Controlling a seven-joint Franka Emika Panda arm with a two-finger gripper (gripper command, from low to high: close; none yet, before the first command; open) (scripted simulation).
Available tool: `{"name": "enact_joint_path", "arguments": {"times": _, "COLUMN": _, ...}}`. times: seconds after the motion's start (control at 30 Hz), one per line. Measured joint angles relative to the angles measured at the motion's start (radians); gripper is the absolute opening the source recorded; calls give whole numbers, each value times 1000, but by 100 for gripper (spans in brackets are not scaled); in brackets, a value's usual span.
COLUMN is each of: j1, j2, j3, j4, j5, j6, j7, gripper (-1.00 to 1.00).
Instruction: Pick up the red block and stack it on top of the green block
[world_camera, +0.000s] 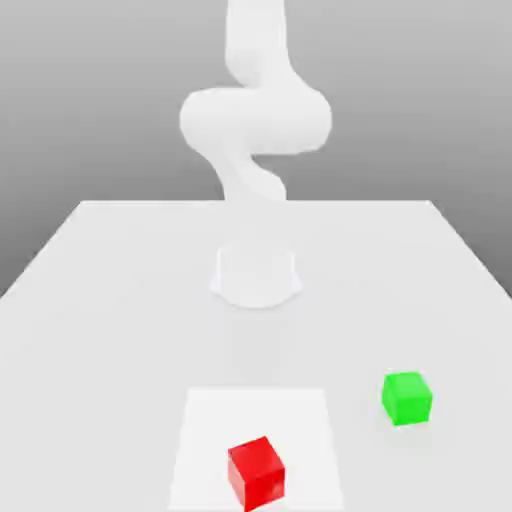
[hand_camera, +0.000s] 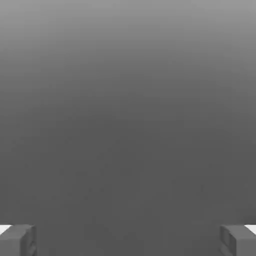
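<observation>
Exterior view puts the red block near the front edge of the table, sitting on a slightly brighter square patch and turned a little so one vertical edge faces the camera. The green block rests on the bare table off toward the exterior view's right and a bit farther back, well apart from the red one, with nothing between them. Behind both, the arm rises from its round base at the table's middle and folds up out of the top of the picture, so the blocks lie on the near side of the base, the red one almost straight in front of it. In the hand view the gripper has its two fingertips standing far apart at opposite corners, nothing between them, looking out over plain grey. Judging by this, the grasp has not begun: the hand likely needs to travel forward and down toward the red block, and align to its turned faces before closing.
</observation>
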Motion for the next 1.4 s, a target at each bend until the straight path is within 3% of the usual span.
{"name": "enact_joint_path", "arguments": {"times": 0.47, "j1": 101, "j2": 515, "j3": -92, "j4": -100, "j5": 76, "j6": 198, "j7": -289, "gripper": 0}}
{"name": "enact_joint_path", "arguments": {"times": 0.8, "j1": 104, "j2": 871, "j3": -96, "j4": -172, "j5": 54, "j6": 342, "j7": -437, "gripper": 0}}
{"name": "enact_joint_path", "arguments": {"times": 0.97, "j1": 81, "j2": 1051, "j3": -67, "j4": -155, "j5": 84, "j6": 479, "j7": -476, "gripper": 0}}
{"name": "enact_joint_path", "arguments": {"times": 1.0, "j1": 76, "j2": 1078, "j3": -61, "j4": -151, "j5": 90, "j6": 501, "j7": -481, "gripper": -100}}
{"name": "enact_joint_path", "arguments": {"times": 1.23, "j1": 75, "j2": 1080, "j3": -60, "j4": -151, "j5": 89, "j6": 501, "j7": -480, "gripper": -100}}
{"name": "enact_joint_path", "arguments": {"times": 1.4, "j1": 95, "j2": 926, "j3": -85, "j4": -176, "j5": 50, "j6": 373, "j7": -446, "gripper": -100}}
